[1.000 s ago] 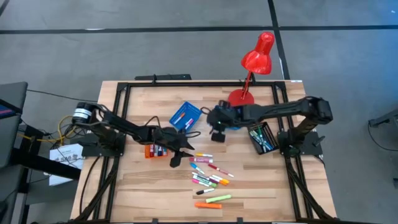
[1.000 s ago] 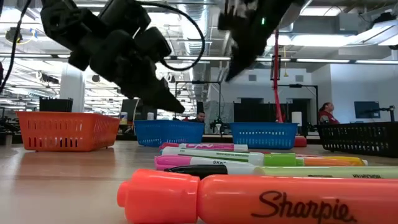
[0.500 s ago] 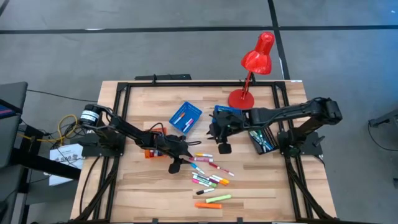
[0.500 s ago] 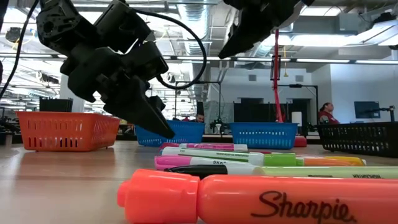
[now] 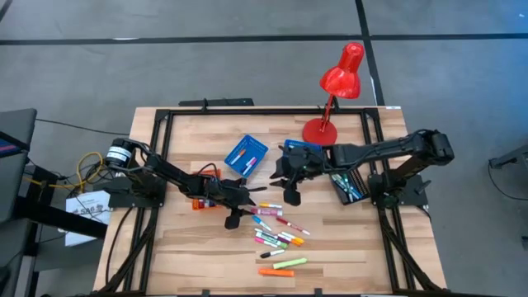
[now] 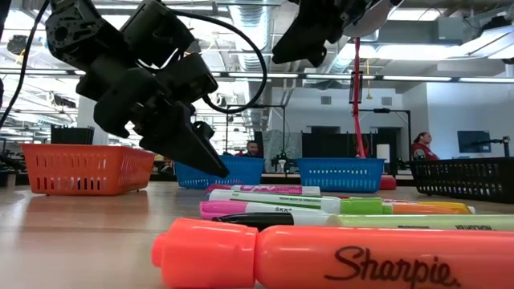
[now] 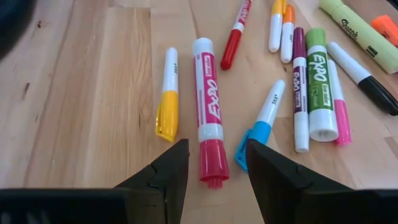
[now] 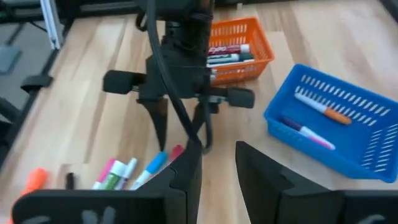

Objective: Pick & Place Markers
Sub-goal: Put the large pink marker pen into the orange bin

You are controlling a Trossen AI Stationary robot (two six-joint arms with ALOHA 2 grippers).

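A red desk lamp (image 5: 340, 82) stands at the table's (image 5: 181, 256) far edge, beyond the right gripper. A blue tray (image 5: 246, 154) sits between the two grippers, an orange tray (image 8: 239, 55) just behind the left gripper, and a black tray (image 5: 347, 183) beside the right arm. A person (image 6: 421, 147) shows in the room behind.

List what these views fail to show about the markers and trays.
- Orange tray, high view: the left arm covers it, so its contents cannot be counted.
- Black tray, high view: markers inside are too small to tell colours apart.
- Orange Sharpie, low view: cut off by the right edge, and it hides the markers behind it.
- Red Expo marker, left wrist view: its cap end lies between the left pincer fingers; contact cannot be told.
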